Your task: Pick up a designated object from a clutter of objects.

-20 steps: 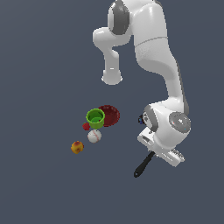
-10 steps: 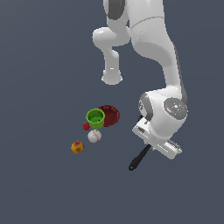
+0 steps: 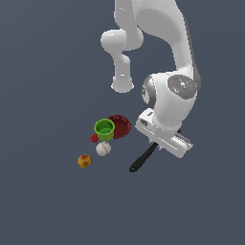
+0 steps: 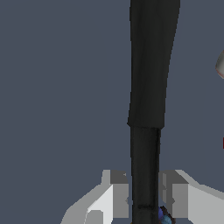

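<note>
Setting: a single flat surface of uniform dark slate blue-grey fills the exterior view from edge to edge. No seam, horizon or corner is visible, so floor and backdrop cannot be told apart. No walls, windows or furniture appear. Finish is matte and untextured. Lighting is even and diffuse; no distinct cast shadows are discernible on the surface. The wrist view shows the same plain blue-grey surface, likewise without marking or texture.
</note>
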`<state>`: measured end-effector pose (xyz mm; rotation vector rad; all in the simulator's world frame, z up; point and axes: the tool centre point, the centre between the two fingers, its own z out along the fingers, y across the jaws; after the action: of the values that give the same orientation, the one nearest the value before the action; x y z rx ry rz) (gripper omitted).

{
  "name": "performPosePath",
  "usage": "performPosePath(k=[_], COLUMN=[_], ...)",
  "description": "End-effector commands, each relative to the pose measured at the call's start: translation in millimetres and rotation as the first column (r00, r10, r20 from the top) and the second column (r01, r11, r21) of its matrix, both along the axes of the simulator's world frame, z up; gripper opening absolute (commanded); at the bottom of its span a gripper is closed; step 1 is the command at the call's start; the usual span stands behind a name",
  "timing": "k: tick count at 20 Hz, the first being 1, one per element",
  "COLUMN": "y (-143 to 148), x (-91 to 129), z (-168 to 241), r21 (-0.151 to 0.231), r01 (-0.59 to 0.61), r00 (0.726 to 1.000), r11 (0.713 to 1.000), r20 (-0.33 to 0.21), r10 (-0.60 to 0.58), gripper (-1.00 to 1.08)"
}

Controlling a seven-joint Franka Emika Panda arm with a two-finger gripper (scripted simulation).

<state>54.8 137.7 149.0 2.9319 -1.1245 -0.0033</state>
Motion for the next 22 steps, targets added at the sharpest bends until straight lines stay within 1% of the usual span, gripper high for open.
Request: performPosePath(k=[1, 15, 22], y=[-13, -89, -122], x=[-8, -57, -77], z=[22, 153, 210], r21=[0.001, 0.003, 0.003], r01=[0.0, 0.0, 0.0], r00=[1.0, 1.0, 1.0], r11=[1.0, 1.0, 1.0], r20=[0.002, 0.002, 0.002], r10=[0.0, 0.0, 0.0], gripper=[-1.0, -1.0, -1.0])
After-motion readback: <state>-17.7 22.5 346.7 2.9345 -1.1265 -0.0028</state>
